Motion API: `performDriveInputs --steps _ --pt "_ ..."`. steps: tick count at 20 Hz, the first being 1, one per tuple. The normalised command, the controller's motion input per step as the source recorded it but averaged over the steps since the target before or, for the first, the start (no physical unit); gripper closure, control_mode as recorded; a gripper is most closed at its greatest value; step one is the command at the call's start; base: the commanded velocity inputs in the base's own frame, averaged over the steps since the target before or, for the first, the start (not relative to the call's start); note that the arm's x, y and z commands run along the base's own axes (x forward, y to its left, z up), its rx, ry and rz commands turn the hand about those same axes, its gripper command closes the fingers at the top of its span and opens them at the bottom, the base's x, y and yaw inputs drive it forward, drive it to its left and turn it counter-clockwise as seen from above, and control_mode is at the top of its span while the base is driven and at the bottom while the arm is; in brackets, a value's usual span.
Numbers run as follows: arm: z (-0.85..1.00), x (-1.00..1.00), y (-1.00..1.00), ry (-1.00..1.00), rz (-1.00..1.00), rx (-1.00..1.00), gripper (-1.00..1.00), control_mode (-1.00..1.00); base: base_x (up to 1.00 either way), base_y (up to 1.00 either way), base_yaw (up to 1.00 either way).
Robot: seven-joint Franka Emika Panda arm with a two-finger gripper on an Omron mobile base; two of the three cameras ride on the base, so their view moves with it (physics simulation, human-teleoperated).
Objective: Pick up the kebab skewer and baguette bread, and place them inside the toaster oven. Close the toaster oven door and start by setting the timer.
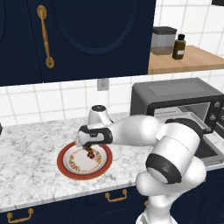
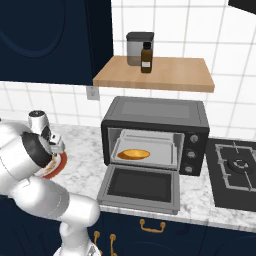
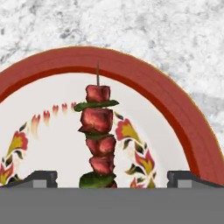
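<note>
While we hover low over the plate (image 1: 65,168) at the centre left of the left base view, our gripper (image 3: 112,178) stands spread wide with nothing between its tips. Seen from the hand, the skewer (image 3: 99,135) lies on the plate's white middle, its long axis running straight up the frame from the bottom centre, the bare stick end pointing toward the red rim at the top. The two fingertips (image 3: 41,178) show at the bottom left and bottom right, so the skewer's lower chunks sit between them and the jaws straddle it across its length. We judge that this is the relation the pick turns on: the closing line crosses the stick, so a short drop and a squeeze should catch it near its lower end.

Over in the right base view the bread (image 2: 134,153) already rests on the tray inside the oven (image 2: 155,116), at the centre of the frame, with the door (image 2: 140,186) dropped flat toward us.
</note>
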Motion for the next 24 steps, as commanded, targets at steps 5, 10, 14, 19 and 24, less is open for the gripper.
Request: performDriveInputs --steps 5,10,14,19,24 --pt "-0.37 0.15 0.13 0.02 0.0 -0.03 -1.0 -1.0 0.0 0.0 0.0" --pt "-0.24 0.09 0.08 0.02 0.0 -0.01 -1.0 -1.0 0.0 0.0 0.0" --pt "-0.24 0.13 0.09 0.04 0.0 -0.02 -1.0 -1.0 0.0 0.0 0.0" --pt "-0.19 0.05 0.04 0.02 0.0 -0.01 1.0 -1.0 0.0 0.0 0.0" --pt "-0.1 0.0 0.02 0.0 0.03 0.0 1.0 -1.0 0.0 0.0 0.0"
